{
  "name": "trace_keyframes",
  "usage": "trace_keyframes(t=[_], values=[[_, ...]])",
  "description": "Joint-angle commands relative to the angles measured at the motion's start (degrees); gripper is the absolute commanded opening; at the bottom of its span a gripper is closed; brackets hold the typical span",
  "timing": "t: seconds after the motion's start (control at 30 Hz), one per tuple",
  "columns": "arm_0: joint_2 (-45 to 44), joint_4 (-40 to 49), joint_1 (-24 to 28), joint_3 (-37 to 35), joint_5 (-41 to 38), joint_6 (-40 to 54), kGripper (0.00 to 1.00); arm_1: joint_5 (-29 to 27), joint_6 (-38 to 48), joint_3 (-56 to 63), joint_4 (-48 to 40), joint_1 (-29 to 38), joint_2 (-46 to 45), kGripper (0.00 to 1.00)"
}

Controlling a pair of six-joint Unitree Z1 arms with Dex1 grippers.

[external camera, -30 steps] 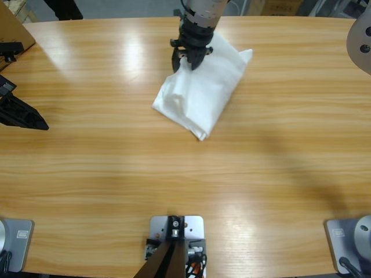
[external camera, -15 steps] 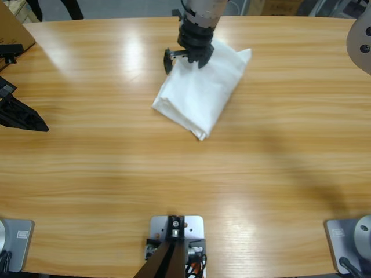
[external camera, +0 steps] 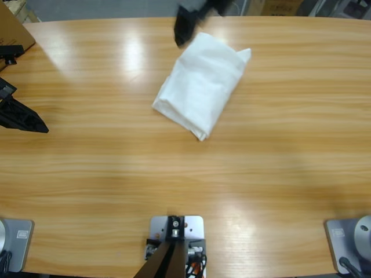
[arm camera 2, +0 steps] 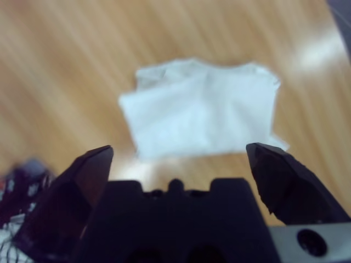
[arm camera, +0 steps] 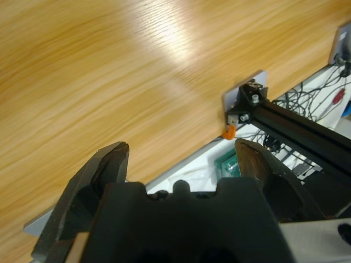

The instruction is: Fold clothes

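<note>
From where I sit, the left claw (arm camera: pixel 181 159) has its jaws spread with nothing between them, over bare wood at the table (external camera: pixel 87 174) edge, cables beyond; the clothes (external camera: pixel 200 92) lie folded into a white bundle at the table's far middle. The right claw (external camera: pixel 184 26) shows only as a dark blur, cut off by the top edge, just beside the bundle's far corner; its jaws stand wide apart, holding nothing.

The folded clothes (external camera: pixel 202 92) lay alone on the far middle of the bench (external camera: pixel 174 174) — the only thing in the way there, with open wood all round them. The right end effector (external camera: pixel 186 23) hung just past their far edge, jaws spread and apart from the cloth. A black rig part (external camera: pixel 20 113) stood at one side edge — well apart from the clothes.
</note>
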Motion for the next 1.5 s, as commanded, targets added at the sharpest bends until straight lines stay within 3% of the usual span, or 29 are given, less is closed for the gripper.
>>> trace_keyframes(t=[0.03, 0.13, 0.23, 0.43, 0.63, 1.0, 1.5], values=[[-1.1, -0.6, -0.7, 2.1, -0.9, 1.0, 0.761, 2.3, -3.3, 27.0, -12.7, 0.6, -10.7, 1.000], [-0.9, -0.6, -1.0, 2.1, -0.9, 0.9, 0.761, -1.5, -5.3, 23.6, -9.9, 0.6, -5.0, 1.000], [-0.9, -0.6, -1.1, 2.1, -0.9, 0.9, 0.761, -1.7, -5.3, 18.6, -8.7, 0.6, -0.6, 1.000], [-0.8, -0.7, -1.1, 2.2, -0.9, 0.9, 0.761, 2.4, -5.6, 6.7, -4.9, -0.8, 7.9, 1.000], [-0.5, -0.8, -1.1, 2.1, -0.9, 0.9, 0.761, 5.9, -6.0, 2.7, -4.4, -3.1, 13.3, 1.000], [1.4, -0.8, -1.1, 1.8, -1.9, 1.2, 0.761, 3.8, -6.3, -10.0, -0.1, -8.8, 23.4, 1.000], [3.8, -0.8, -1.1, 1.0, -2.8, 1.6, 0.766, 5.3, -6.0, -11.7, 1.2, -6.3, 31.1, 1.000]])
